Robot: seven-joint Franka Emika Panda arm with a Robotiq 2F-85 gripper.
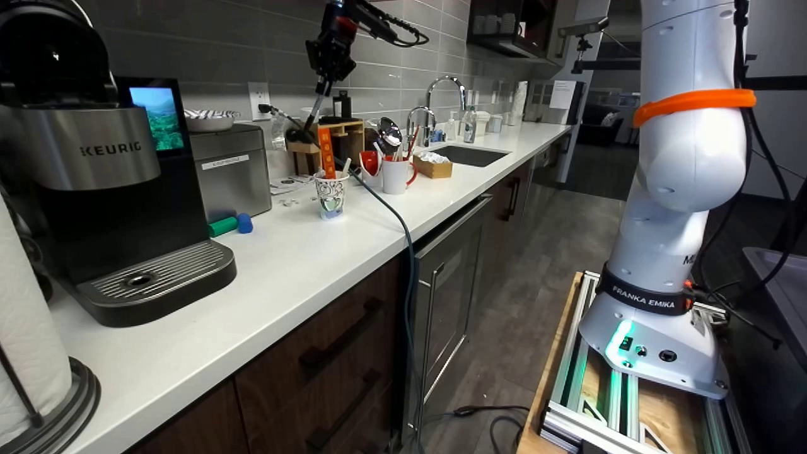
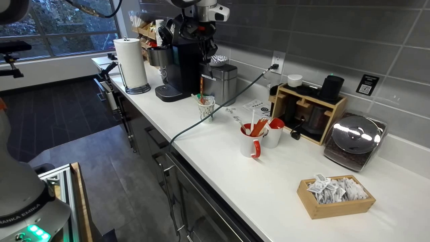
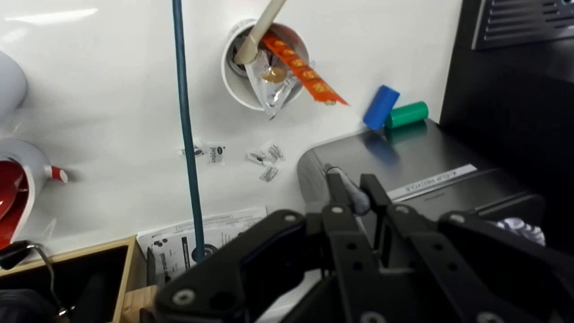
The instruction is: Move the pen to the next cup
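Near part of the counter (image 2: pixel 235 174): a wooden box (image 2: pixel 342 208) of packets (image 2: pixel 336 191), standing between the front edge and the wall edge. Next, a white mug (image 2: pixel 248 146) with a red handle, midway between these edges; just beside it, on the wall-edge side, a second mug (image 2: pixel 272 137) (contact between the two not discernible). Beyond them, a cable (image 3: pixel 184 107) crosses to the front edge. Farther along, midway again, a paper cup (image 1: pixel 331 200) holds a wooden stick (image 3: pixel 264 24) and an orange wrapper (image 3: pixel 302 66). Above the counter toward its wall edge, the gripper (image 3: pixel 356 188) is clamped on the pen (image 1: pixel 318 101), which slants downward in the air, outside every cup. Behind: a steel bin (image 2: pixel 220 87) by the wall edge, then a coffee machine (image 2: pixel 186 67). Which vessel counts as the next cup cannot be told. Expected handling of the pen: light, stiff, smooth, not readily broken; its slim barrel may swivel or slip if knocked against a rim. Best held toward the upper end, as it seems to be here, leaving the lower length free to enter a cup.
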